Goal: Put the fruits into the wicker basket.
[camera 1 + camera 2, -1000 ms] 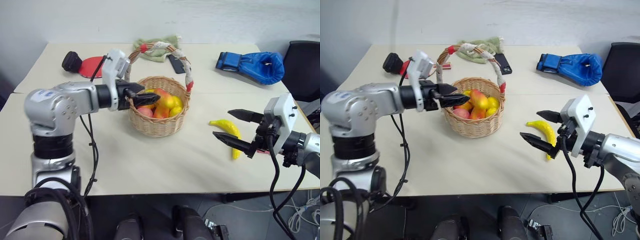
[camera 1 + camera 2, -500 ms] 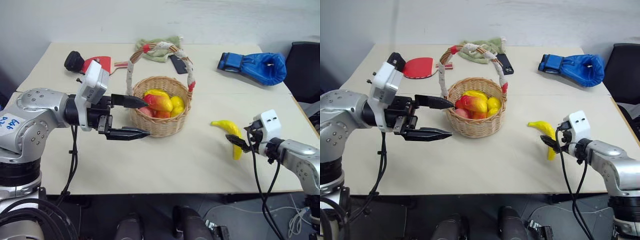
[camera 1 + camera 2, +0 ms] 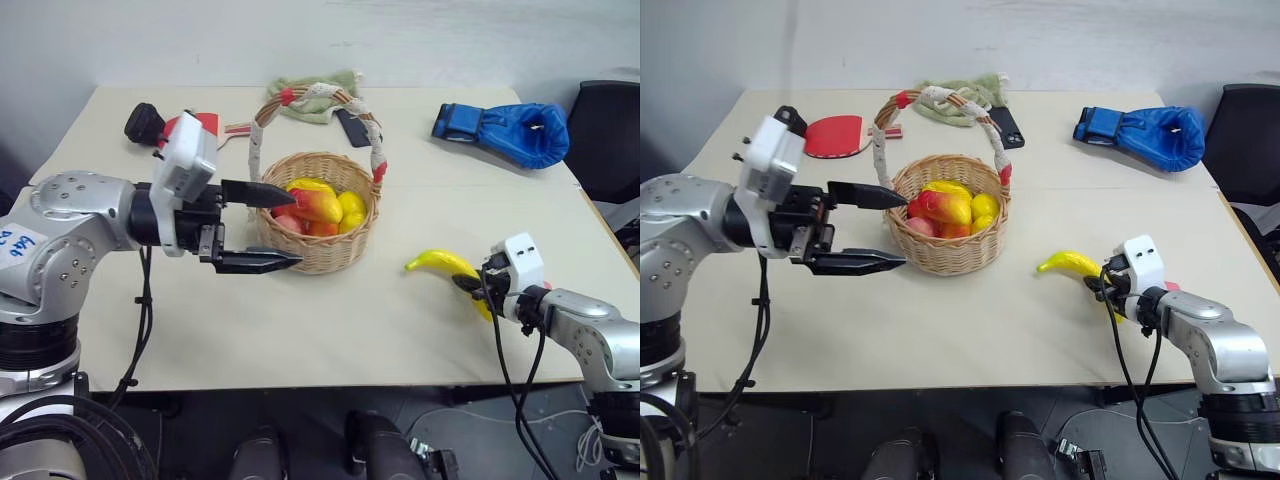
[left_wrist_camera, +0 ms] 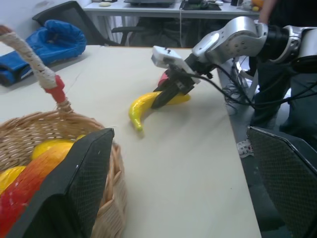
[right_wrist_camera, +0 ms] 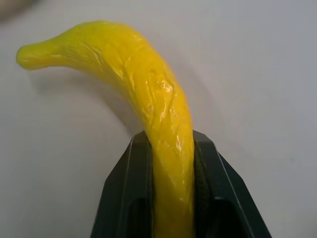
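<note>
The yellow banana (image 3: 440, 262) lies on the table to the right of the wicker basket (image 3: 320, 255). My right gripper (image 3: 470, 285) is shut on its near end, and the black fingers (image 5: 132, 168) clamp it from both sides. The banana's free tip points toward the basket. In the basket the mango (image 3: 318, 205), yellow-orange with a red end, lies on top of other fruit. At the basket's left rim my left gripper (image 3: 296, 225) is open and empty. One of its fingers reaches level with the rim and the other is in front of the wall.
A blue boxing glove (image 3: 505, 128) lies at the back right. A red paddle (image 3: 185, 130) is at the back left. Behind the basket handle (image 3: 315, 98) are a green cloth (image 3: 322, 85) and a black phone (image 3: 352, 128). A black chair (image 3: 610, 130) stands off the table's right edge.
My right gripper came down and shut on the banana, and the banana's tip swung left. My left gripper drew back from over the basket and rolled, staying open.
</note>
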